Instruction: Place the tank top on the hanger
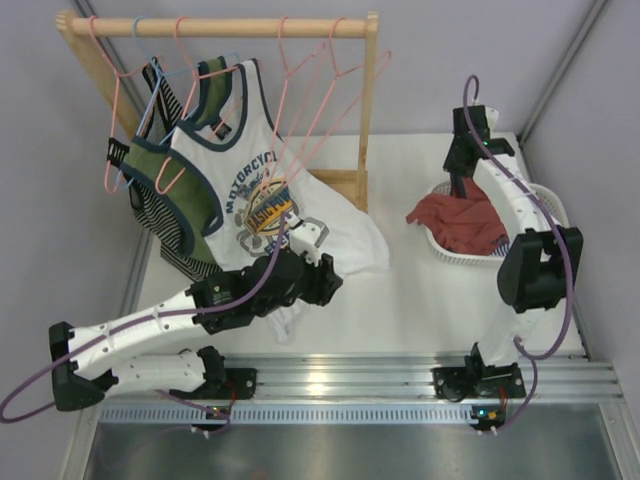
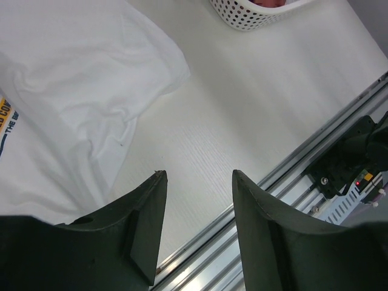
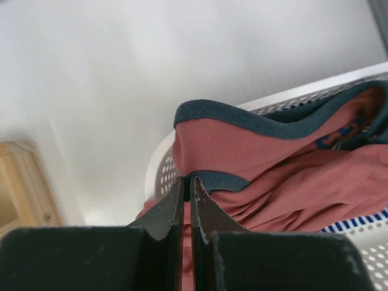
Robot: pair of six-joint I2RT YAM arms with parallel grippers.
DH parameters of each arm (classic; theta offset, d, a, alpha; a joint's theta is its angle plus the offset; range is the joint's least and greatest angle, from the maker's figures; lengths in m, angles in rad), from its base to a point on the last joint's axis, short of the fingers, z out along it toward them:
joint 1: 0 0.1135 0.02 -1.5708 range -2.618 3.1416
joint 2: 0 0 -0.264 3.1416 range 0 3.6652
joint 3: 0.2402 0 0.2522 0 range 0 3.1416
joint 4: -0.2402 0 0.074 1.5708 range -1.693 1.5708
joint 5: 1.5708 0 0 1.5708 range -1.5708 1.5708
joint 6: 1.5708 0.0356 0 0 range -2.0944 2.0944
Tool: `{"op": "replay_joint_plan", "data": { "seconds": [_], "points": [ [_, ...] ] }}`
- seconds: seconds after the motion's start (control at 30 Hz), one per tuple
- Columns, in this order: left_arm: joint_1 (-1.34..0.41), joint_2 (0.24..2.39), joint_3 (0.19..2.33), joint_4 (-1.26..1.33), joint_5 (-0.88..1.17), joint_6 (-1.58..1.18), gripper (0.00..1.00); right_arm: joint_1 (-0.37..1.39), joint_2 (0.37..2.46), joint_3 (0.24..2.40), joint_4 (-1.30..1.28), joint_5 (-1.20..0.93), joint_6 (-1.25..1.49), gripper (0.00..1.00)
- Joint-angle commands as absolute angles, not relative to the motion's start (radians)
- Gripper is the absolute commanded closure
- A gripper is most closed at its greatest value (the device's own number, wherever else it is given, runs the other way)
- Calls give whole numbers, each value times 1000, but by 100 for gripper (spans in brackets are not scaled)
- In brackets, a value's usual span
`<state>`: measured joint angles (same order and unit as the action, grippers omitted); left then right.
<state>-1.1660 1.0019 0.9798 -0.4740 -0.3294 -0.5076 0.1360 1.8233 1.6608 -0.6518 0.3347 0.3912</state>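
Observation:
The rust-red tank top (image 1: pixel 455 218) with navy trim lies bunched in the white basket (image 1: pixel 548 196) at the right. Its left edge spills over the rim. My right gripper (image 1: pixel 462 188) is above the basket. In the right wrist view the right gripper (image 3: pixel 187 180) is shut, and its tips pinch the navy-trimmed edge of the tank top (image 3: pixel 260 151). Several pink hangers (image 1: pixel 330 80) hang from the wooden rail (image 1: pixel 220 27) at the back. My left gripper (image 1: pixel 328 280) hovers open over the table, and the left wrist view shows nothing between the fingers of the left gripper (image 2: pixel 197 176).
A white "Motorcycle" tank top (image 1: pixel 260 170) hangs on the rack and trails onto the table beside my left gripper. Green and striped garments and a light blue hanger (image 1: pixel 150 90) hang at the rack's left. The aluminium rail (image 1: pixel 350 375) runs along the near edge.

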Motion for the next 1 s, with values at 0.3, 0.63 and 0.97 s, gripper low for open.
{"op": "replay_joint_plan", "data": {
  "seconds": [0.3,0.63,0.97],
  "points": [
    [-1167,1120,1006,-219,-347,-476,46,228,1303,1825,-732,370,362,100],
    [-1167,1102,1006,-167,-503,-491,45,282,1054,1761,-741,273,403,100],
    [-1167,1092,959,-51,-382,-477,38,363,1020,1675,-727,241,439,100]
  ]
}}
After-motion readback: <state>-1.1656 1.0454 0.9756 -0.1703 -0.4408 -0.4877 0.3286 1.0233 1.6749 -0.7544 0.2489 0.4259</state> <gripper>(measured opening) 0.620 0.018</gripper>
